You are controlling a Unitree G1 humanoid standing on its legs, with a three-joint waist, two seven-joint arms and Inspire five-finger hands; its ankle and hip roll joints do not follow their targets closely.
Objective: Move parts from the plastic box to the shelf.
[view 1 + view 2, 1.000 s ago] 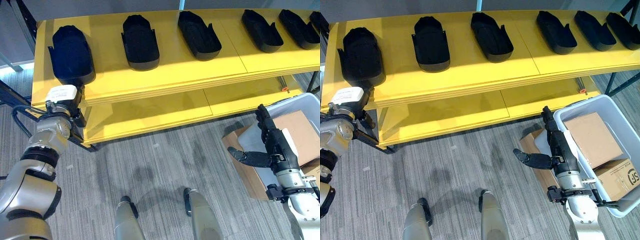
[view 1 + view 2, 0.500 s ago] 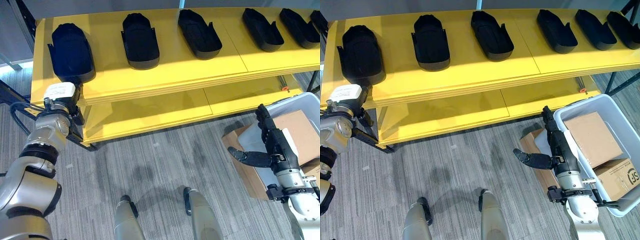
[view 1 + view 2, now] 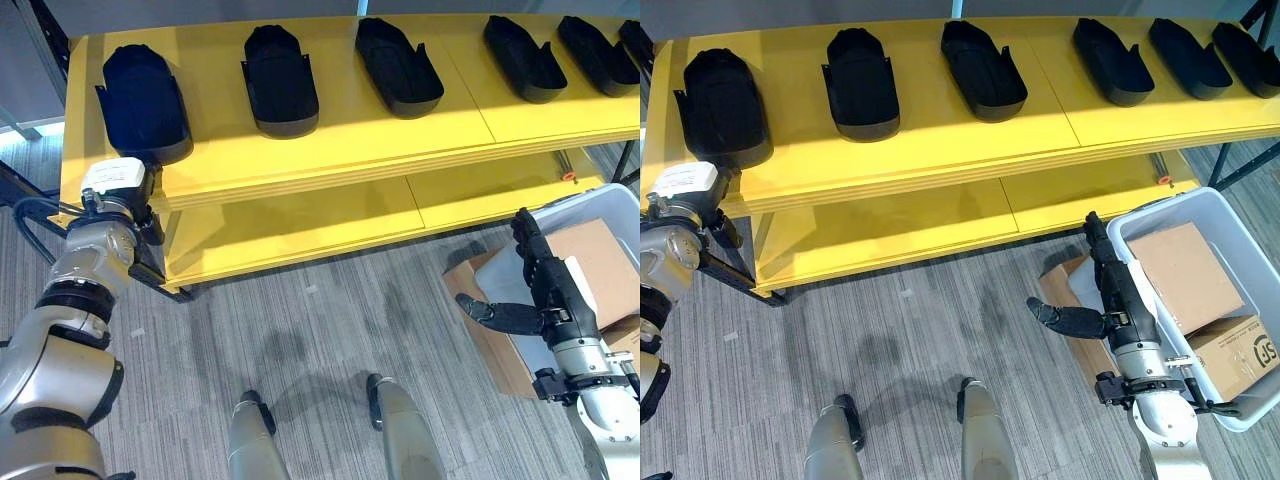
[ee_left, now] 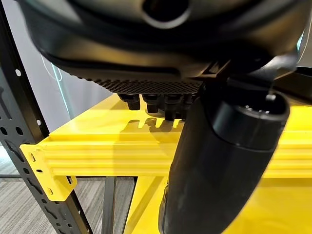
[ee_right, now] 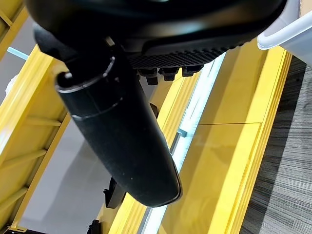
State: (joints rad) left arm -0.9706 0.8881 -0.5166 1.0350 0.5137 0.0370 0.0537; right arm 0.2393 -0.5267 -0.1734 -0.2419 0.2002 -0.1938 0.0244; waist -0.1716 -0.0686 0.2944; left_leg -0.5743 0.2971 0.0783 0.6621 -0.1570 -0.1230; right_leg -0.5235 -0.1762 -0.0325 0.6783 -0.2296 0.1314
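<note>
Six black moulded plastic parts [image 3: 279, 67] line the yellow metal shelf [image 3: 350, 140]; the left hand [image 3: 148, 205], fingers hidden, sits at its corner. The right hand [image 3: 535, 290], straight-fingered and empty, hovers beside the grey plastic box [image 3: 1230, 215] holding cardboard cartons [image 3: 1185, 275]. Next, likely reaching in.

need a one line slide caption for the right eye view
Six black parts lined up on the yellow shelf; right hand open beside the grey plastic box.

Yellow shelf [image 3: 360, 140] with black parts [image 3: 280, 80]
</note>
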